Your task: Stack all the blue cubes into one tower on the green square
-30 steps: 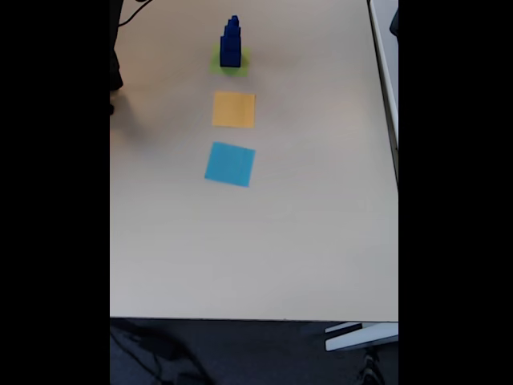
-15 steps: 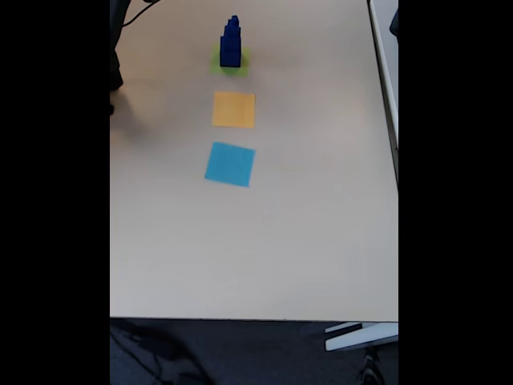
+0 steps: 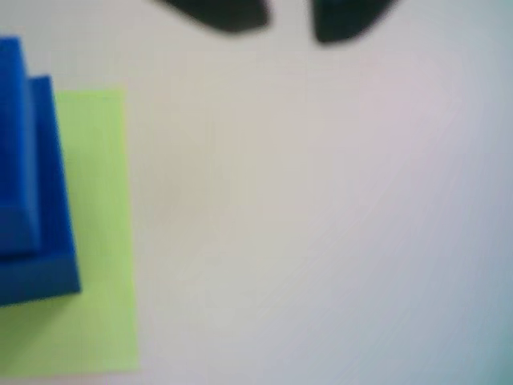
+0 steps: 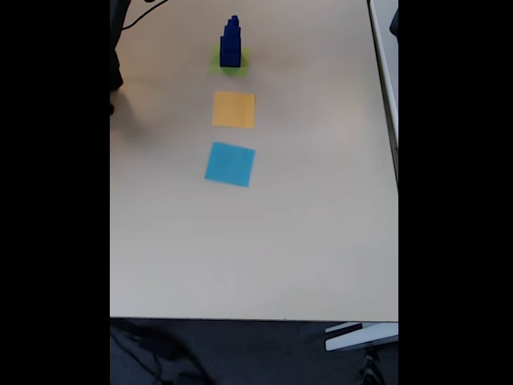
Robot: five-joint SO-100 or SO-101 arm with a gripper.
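Narrowing upward: tower [image 4: 231,44] | dark blue | on green square [image 4: 230,64]

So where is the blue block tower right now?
In the fixed view the tower stands on the green square at the far end of the table, just beyond the orange square. In the wrist view it sits at the left edge.

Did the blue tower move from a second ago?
No. In the fixed view the tower stands on the green square, just above the orange square, exactly as it did before.
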